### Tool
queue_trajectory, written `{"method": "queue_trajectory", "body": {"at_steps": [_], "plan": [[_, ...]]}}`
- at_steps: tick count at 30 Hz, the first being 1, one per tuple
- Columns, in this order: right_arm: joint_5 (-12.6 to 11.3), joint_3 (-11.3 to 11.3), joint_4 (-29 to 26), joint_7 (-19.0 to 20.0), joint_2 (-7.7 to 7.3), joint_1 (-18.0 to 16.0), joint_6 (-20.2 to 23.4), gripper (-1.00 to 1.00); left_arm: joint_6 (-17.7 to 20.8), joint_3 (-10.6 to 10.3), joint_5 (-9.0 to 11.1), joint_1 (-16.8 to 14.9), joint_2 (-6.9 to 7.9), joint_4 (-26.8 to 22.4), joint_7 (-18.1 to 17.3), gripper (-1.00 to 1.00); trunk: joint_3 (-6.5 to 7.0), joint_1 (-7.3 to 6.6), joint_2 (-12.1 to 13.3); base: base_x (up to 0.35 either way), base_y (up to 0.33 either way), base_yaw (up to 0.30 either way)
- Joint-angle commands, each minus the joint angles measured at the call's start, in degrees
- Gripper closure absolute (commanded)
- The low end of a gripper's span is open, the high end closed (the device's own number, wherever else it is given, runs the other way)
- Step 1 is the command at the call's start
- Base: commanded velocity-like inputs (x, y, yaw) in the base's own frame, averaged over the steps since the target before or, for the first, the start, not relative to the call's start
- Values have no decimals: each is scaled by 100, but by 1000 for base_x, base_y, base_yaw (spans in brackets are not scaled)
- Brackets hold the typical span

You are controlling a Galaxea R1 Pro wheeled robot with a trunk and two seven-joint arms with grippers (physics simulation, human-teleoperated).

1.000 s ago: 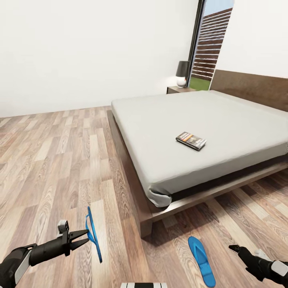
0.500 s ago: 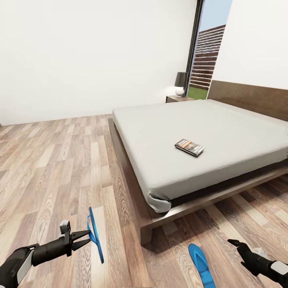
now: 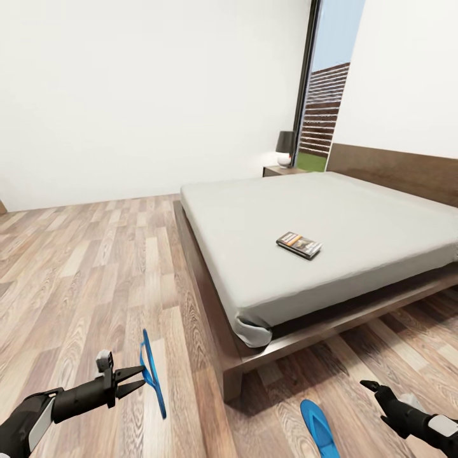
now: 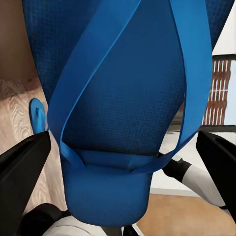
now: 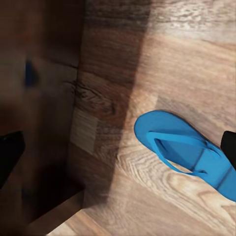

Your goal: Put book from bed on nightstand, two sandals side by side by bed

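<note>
My left gripper (image 3: 140, 376) is shut on one blue sandal (image 3: 152, 374), which hangs edge-on above the floor near the bed's foot corner; its sole and straps sit close up in the left wrist view (image 4: 123, 123). The other sandal (image 3: 317, 428) lies flat on the floor by that corner, also seen in the right wrist view (image 5: 187, 150). To its right my right gripper (image 3: 373, 388) hovers open, holding nothing. The book (image 3: 299, 245) lies on the bed (image 3: 356, 216). A nightstand (image 3: 283, 170) stands beside the headboard at the far side.
A dark lamp (image 3: 286, 146) sits on the nightstand. A tall window (image 3: 321, 95) is behind it. Wood floor (image 3: 95, 267) stretches wide to the left of the bed. The bed frame's wooden corner (image 3: 232, 375) juts out between my two grippers.
The whole picture has slid down, so the camera has moved. The left gripper still holds the sandal in the same pose, and the right arm has barely shifted.
</note>
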Motion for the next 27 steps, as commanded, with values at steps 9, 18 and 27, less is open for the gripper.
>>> {"method": "queue_trajectory", "body": {"at_steps": [9,18,27], "plan": [[-38,48,22,33,18,-10,23,-100,60,0,2,-2,-2,1,-18,100,191,-44,49,0,0,0],[-37,48,22,21,20,-10,24,-100,48,0,2,-2,-2,1,-19,100,280,-153,249,0,0,0],[-37,48,22,34,20,-10,16,-100,43,1,2,-2,-2,1,-18,100,280,-153,249,0,0,0]]}}
